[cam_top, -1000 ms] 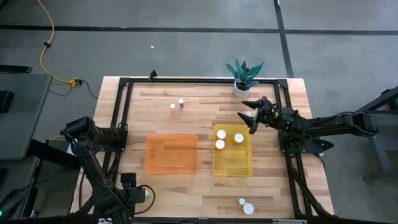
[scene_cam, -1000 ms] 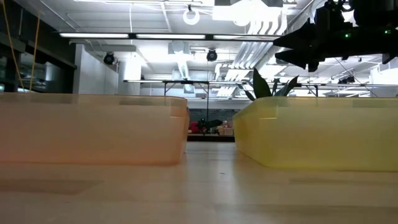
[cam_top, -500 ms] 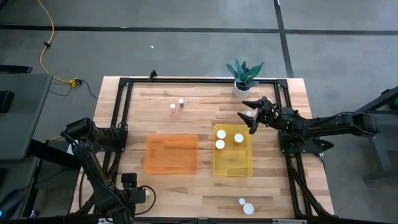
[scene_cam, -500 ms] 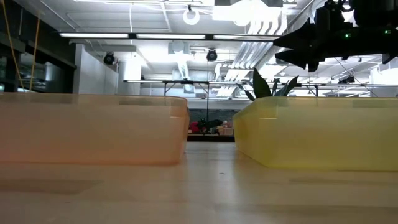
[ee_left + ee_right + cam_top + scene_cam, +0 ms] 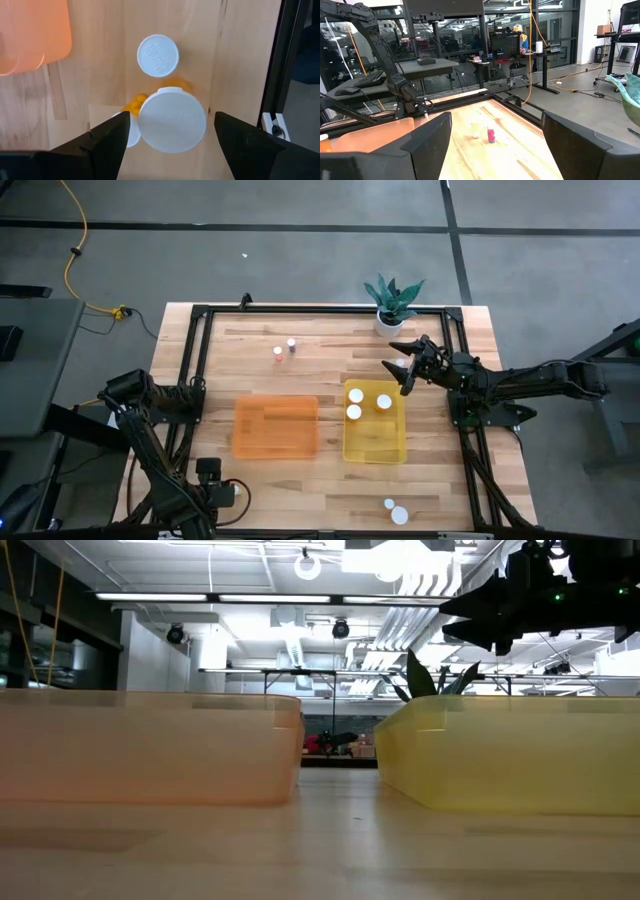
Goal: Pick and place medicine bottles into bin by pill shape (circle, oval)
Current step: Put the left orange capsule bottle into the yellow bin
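Observation:
My left gripper [image 5: 210,480] hangs open at the table's near left, pointing down; in the left wrist view [image 5: 170,150] its fingers stand on either side of a wide white-capped amber bottle [image 5: 171,119] without touching it. Two more bottles [image 5: 157,55] [image 5: 127,134] stand beside that one on the wood. My right gripper [image 5: 403,366] is open and empty, held high past the yellow bin's far right corner [image 5: 480,615]. The yellow bin [image 5: 376,442] holds three bottles [image 5: 356,395]. Two small bottles [image 5: 279,351] stand at the far middle, two [image 5: 394,509] by the near edge.
An orange bin [image 5: 276,426] lies left of the yellow one. A white pot with a green plant [image 5: 392,302] stands at the far right edge. A black frame [image 5: 190,380] runs along the table's sides.

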Robot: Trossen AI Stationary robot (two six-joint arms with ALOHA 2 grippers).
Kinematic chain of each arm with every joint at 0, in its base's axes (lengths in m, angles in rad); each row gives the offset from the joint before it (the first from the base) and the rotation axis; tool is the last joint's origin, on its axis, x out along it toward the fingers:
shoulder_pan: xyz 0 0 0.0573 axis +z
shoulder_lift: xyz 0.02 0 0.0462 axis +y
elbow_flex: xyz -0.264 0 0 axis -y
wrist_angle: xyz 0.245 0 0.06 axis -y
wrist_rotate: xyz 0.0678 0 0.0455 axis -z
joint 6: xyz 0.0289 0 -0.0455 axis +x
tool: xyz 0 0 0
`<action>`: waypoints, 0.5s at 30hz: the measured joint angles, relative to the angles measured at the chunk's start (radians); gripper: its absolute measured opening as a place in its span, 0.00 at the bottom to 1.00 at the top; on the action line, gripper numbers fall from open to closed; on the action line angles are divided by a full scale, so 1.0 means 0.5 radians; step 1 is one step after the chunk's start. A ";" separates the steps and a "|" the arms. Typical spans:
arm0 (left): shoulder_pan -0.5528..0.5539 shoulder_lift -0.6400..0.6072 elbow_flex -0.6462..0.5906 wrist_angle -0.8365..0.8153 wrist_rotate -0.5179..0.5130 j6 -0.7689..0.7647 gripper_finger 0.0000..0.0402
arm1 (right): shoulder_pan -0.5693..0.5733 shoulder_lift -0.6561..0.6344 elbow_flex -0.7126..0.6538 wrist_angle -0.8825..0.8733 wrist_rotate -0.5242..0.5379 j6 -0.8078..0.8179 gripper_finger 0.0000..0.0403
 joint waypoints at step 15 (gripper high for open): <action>0.045 0.059 -0.007 0.000 0.052 0.168 0.70 | 0.001 0.000 0.000 -0.001 0.000 0.000 0.75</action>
